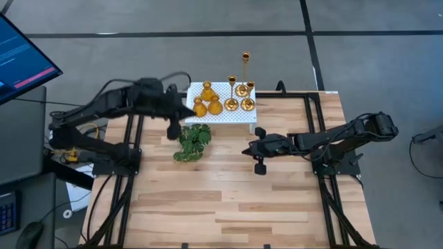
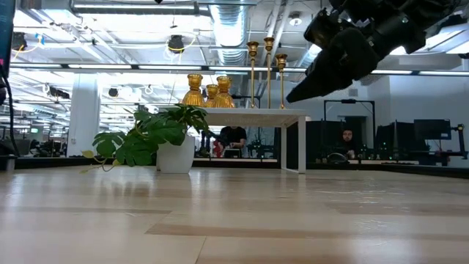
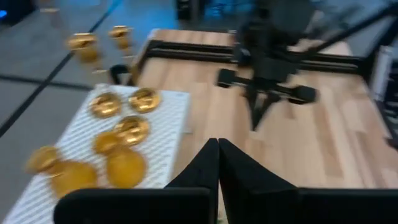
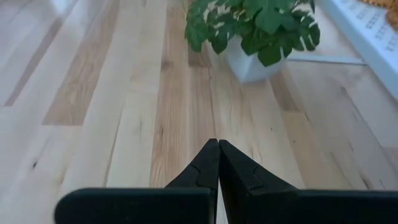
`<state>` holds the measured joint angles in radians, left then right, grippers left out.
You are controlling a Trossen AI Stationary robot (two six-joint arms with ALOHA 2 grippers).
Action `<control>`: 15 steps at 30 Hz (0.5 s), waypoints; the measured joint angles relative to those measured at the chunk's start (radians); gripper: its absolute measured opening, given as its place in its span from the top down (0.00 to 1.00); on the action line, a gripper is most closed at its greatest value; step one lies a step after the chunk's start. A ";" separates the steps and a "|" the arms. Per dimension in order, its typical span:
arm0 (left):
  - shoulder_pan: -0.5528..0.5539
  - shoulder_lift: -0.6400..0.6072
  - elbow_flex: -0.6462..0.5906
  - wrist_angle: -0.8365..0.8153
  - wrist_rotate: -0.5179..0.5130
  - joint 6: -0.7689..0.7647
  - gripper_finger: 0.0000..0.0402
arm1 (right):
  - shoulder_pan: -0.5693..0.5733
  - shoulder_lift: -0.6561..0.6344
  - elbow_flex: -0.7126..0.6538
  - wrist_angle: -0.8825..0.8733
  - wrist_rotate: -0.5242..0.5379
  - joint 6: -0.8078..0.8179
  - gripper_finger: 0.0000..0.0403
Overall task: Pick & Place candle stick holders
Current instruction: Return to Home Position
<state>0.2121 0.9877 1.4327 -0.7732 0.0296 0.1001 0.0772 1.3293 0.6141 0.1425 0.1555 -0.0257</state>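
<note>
Several gold candle stick holders stand on the white perforated platform [image 1: 228, 116] at the table's far middle. Three squat cone-shaped ones [image 1: 207, 101] stand on its left part. Tall thin-stemmed ones [image 1: 243, 86] stand on round bases on its right part. They also show in the low view [image 2: 207, 91] and the left wrist view [image 3: 124, 146]. My left gripper [image 1: 190, 111] is shut and empty, above the platform's near left corner. My right gripper [image 1: 246, 150] is shut and empty, above the table right of the plant.
A green leafy plant [image 1: 192, 141] in a white pot [image 2: 176, 155] stands in front of the platform. Black frame rails [image 1: 131, 173] run along the table's left, right and far sides. A monitor [image 1: 21, 59] stands off the table at far left. Bare wood lies toward the near edge.
</note>
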 joint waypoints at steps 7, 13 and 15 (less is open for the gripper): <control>-0.161 -0.055 -0.145 0.071 -0.145 0.053 0.99 | 0.000 -0.029 0.000 0.018 -0.001 -0.009 1.00; -0.229 -0.131 -0.248 0.113 -0.183 0.053 0.99 | -0.022 -0.176 0.000 -0.072 -0.058 -0.078 1.00; -0.242 -0.158 -0.300 0.154 -0.182 0.053 0.99 | -0.053 -0.243 0.000 -0.104 -0.121 -0.086 1.00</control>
<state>-0.0294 0.8292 1.1328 -0.6190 -0.1523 0.1535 0.0246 1.0864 0.6144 0.0382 0.0348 -0.1114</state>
